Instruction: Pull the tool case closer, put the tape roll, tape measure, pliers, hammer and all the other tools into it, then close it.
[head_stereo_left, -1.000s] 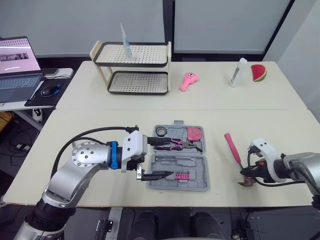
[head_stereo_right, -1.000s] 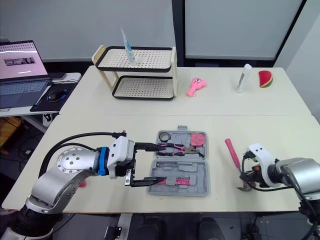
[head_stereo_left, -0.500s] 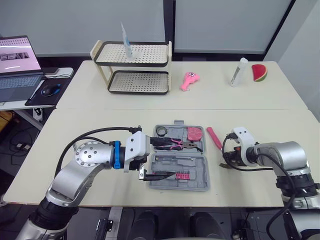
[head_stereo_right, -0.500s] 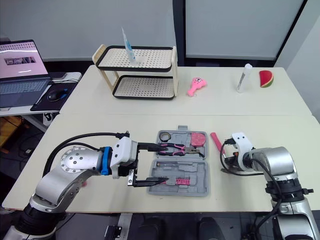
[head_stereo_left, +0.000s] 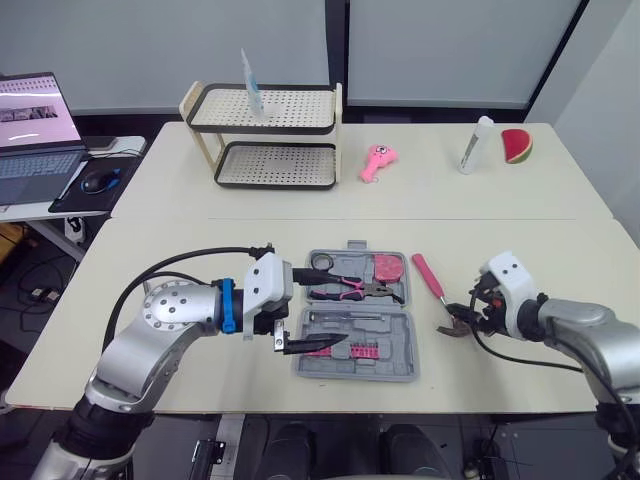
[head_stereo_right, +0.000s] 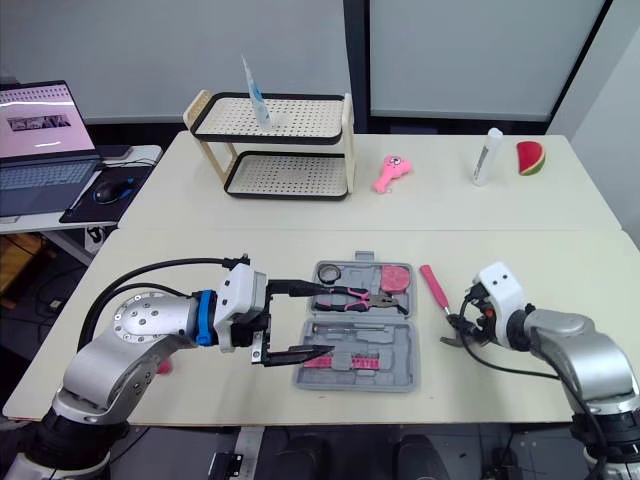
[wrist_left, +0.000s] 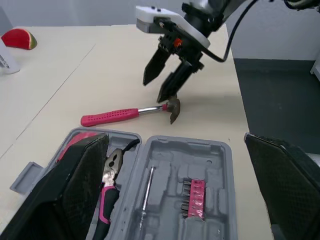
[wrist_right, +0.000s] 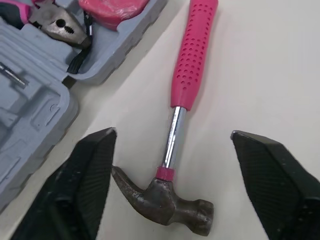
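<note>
The pale table (head_stereo_left: 200, 250) carries the job near its front edge, where the grey tool case (head_stereo_left: 395, 330) lies open and flat between the robot's two arms, within reach of both. It has evidently been brought near enough for loading, and the lid is not yet shut.

The left gripper (head_stereo_left: 332, 306) stands at the case's left side with its fingers spread wide. One finger reaches over the far half by the pliers' handles and the other over the near half. The gripper hovers well above the case while the other arm works, and neither finger touches the plastic.

The right gripper (head_stereo_left: 462, 318) hangs over the table just right of the case, fingers parted to either side of the hammer's steel neck and gripping nothing. That placement suggests a grasp close to the heavy head, where the tool would swing least.

The hammer (head_stereo_left: 436, 296) lies on the table beside the case, pink handle pointing away from the robot and head toward the front edge. It appears to be the last big tool outside.

The far half holds the pliers (head_stereo_left: 350, 288), the red tape measure (head_stereo_left: 388, 268) and the black tape roll (head_stereo_left: 321, 262). A pink bit holder (head_stereo_left: 365, 350) sits in the near half.
</note>
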